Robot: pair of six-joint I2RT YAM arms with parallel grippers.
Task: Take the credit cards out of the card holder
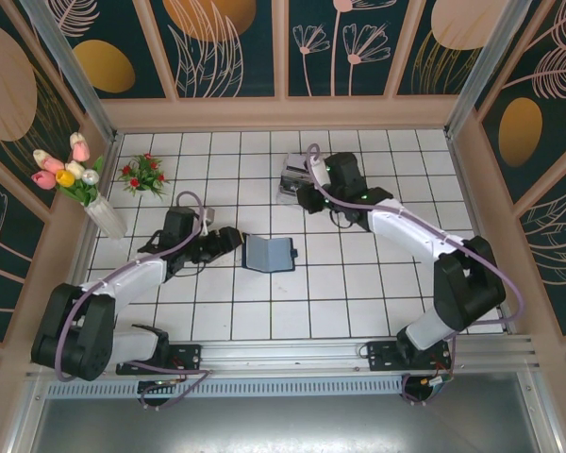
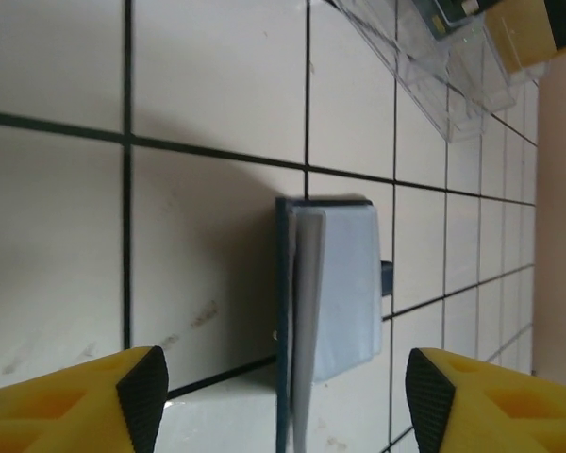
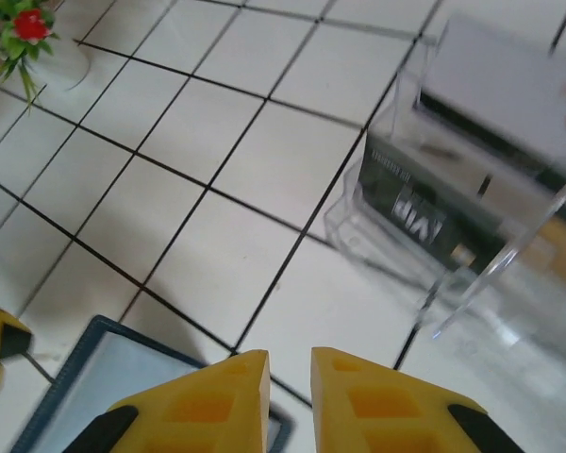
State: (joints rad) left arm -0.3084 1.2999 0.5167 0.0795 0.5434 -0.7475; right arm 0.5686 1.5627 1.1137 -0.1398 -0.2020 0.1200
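**A:** The left gripper [image 2: 283, 392]?

**B:** Its yellow fingers are spread wide and empty, lined up on the small dark navy folding card holder [image 2: 332, 283], which lies open mid-table just ahead. The right gripper [image 3: 290, 377] is pinched narrow, holds nothing, and hovers near the clear plastic tray [image 3: 491, 271].

**A:** Which step?

**B:** Probably reaching in for a card, which calls for a thin edge grip. I can't tell whether any card is inside.

**A:** And the tray?

**B:** It holds a dark "VIP" card [image 3: 420, 212] and a tan-gold card [image 2: 538, 28].
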